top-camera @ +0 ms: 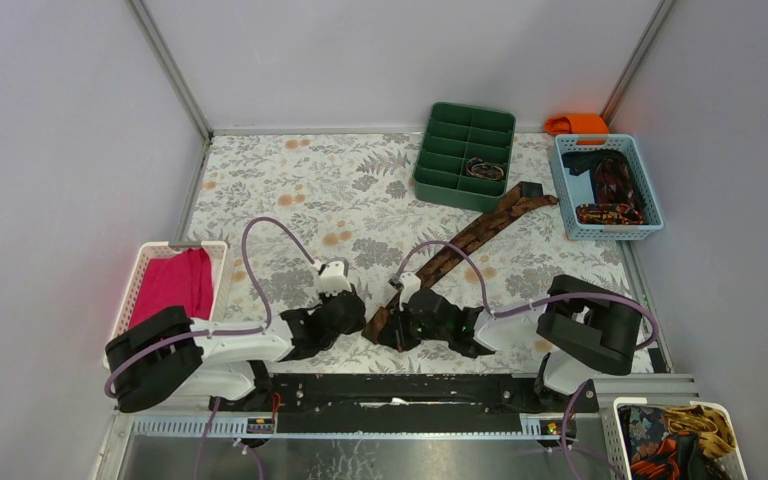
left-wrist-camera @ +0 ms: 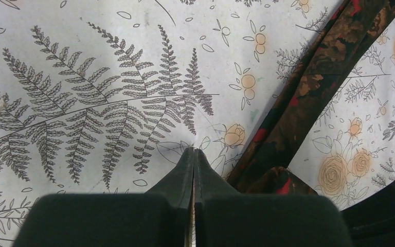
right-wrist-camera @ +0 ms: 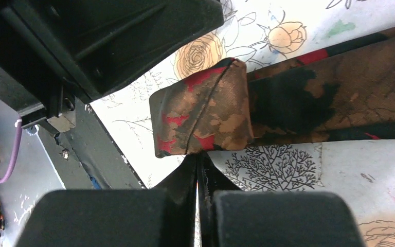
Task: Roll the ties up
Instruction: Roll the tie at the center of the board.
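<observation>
- Shows one tie [top-camera: 470, 235] laid diagonally on the worktop [top-camera: 290, 190], from lower centre of the top view up toward the green tray [top-camera: 430, 165] at upper right.
- Has its near end doubled over once into a short flap [right-wrist-camera: 203, 116], centre of the right wrist view; not yet a roll.
- Finds the right end effector [right-wrist-camera: 199, 160] pinched fully together, tips touching the flap's lower edge; cannot tell whether any cloth is nipped between them.
- Finds the left end effector [left-wrist-camera: 194, 153] also closed tight and holding nothing, tips over bare worktop just left of the tie, lower centre of the left wrist view.
- Looks like light, thin, limp woven cloth, probably a little slick: likely to sag, slide and spring open rather than keep a fold.
- Best taken at the flap's two side edges, pinching both layers, then turned over along the length with the strip kept straight.
- Risks a skewed or loosening coil if gripped at one side only.
</observation>
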`<state>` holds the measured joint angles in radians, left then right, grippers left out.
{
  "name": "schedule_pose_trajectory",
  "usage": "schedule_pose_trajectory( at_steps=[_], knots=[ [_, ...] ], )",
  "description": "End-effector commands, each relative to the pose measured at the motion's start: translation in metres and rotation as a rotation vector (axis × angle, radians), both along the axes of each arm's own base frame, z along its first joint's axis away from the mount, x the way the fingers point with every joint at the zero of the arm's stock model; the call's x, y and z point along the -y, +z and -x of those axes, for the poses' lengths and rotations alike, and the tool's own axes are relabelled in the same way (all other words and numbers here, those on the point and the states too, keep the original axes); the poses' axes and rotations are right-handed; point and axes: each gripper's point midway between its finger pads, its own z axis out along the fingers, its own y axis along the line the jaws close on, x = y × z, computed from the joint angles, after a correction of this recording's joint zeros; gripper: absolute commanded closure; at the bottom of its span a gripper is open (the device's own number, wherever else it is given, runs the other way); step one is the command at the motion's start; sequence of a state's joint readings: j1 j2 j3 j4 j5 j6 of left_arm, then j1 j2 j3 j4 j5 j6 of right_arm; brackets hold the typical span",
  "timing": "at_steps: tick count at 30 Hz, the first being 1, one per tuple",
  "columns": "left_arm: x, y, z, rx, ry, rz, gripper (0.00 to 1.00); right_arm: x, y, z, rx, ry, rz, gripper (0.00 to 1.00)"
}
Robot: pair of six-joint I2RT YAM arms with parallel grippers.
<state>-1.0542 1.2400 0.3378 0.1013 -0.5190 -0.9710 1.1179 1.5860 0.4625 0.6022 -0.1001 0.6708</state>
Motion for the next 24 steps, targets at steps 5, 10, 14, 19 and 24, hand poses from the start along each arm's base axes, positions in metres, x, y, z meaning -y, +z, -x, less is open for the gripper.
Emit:
schedule_pose_trajectory(
  at_steps=[5,10,14,19,24],
  knots=[
    [-0.002,-0.007,0.005,-0.016,0.006,0.016,1.00,-0.008,0.002,0.005,0.003,0.038,0.015,1.00],
    [-0.024,0.016,-0.010,0.043,0.103,-0.105,1.00,0.008,0.011,0.002,0.069,0.025,0.103,0.97],
    [-0.053,0.081,-0.026,0.170,0.246,-0.120,1.00,0.025,0.032,-0.006,0.256,0.011,0.304,0.91],
    [-0.094,0.153,-0.021,0.281,0.377,-0.007,1.00,0.040,0.055,-0.012,0.419,0.023,0.504,0.77],
    [-0.129,0.195,-0.009,0.340,0.445,0.090,1.00,0.029,0.072,-0.015,0.590,0.073,0.645,0.56]
  ],
)
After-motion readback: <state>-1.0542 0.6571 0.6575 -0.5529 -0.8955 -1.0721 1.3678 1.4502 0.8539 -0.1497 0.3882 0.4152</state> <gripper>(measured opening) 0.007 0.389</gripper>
